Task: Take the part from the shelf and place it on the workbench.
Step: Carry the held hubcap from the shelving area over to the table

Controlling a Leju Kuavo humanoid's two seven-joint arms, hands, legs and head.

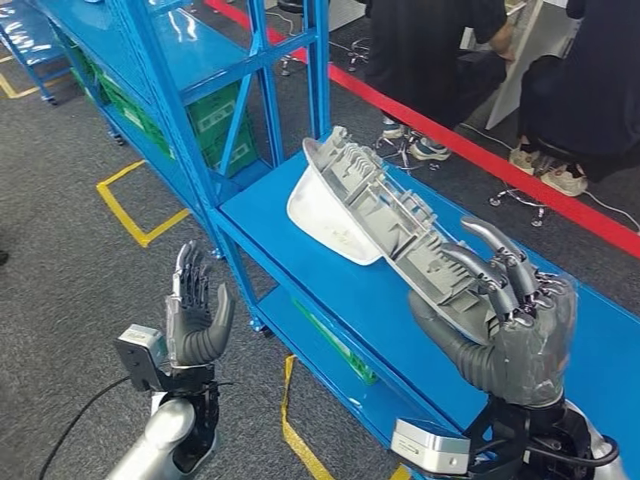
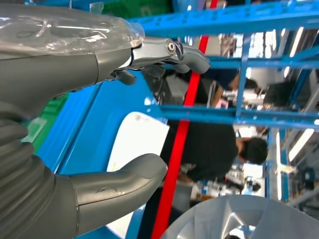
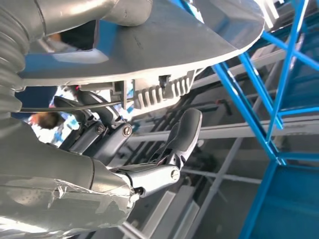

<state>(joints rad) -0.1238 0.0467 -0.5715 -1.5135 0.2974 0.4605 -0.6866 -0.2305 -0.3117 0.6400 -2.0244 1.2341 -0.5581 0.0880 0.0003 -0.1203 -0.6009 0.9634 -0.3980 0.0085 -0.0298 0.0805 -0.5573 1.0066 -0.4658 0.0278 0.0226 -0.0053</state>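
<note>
Right hand (image 3: 112, 114) grips grey part (image 3: 158, 42), thumb against smooth face, fingers (image 3: 184, 134) by ribbed edge; blue shelf frame (image 3: 270, 114) beyond part.

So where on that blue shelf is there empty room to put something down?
The blue shelf is bare along its near edge, between the grey part and the front lip, and at the far right past the right robot hand. The middle is crowded: that hand grips the part there.

Blue shelf (image 1: 355, 300) — grey part (image 1: 362, 205) partly resting on it
</note>
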